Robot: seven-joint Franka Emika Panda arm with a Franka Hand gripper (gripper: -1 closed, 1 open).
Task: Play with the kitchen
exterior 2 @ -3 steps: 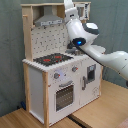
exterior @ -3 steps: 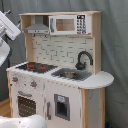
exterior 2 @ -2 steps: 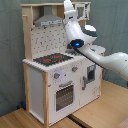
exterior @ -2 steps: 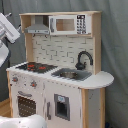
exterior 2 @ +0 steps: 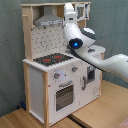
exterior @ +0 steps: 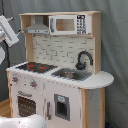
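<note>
The kitchen [exterior: 60, 92] is a white and pale-wood toy unit seen in both exterior views. Its black-red hob [exterior: 36, 66] lies left of the silver sink [exterior: 70, 75] and the black faucet [exterior: 83, 60]. Above them are a grey hood [exterior: 37, 27] and a small microwave [exterior: 67, 24]. The oven door [exterior 2: 64, 96] sits below the knobs [exterior 2: 56, 76]. My white arm [exterior 2: 80, 41] reaches in from the second exterior view's right and rises in front of the upper shelf. A white piece of the arm [exterior: 7, 31] shows at the first exterior view's left edge. The gripper itself is not clearly shown.
A grey curtain [exterior: 115, 50] hangs behind the kitchen. The kitchen stands on a wooden surface [exterior 2: 95, 117]. A rounded pale counter end [exterior: 100, 79] sticks out at the first exterior view's right. A white rounded object [exterior: 22, 122] sits at the first exterior view's bottom left.
The arm has shifted slightly. Its blue-lit joint has sunk a little in the second exterior view, and the white piece at the first exterior view's left edge has sunk a little.
</note>
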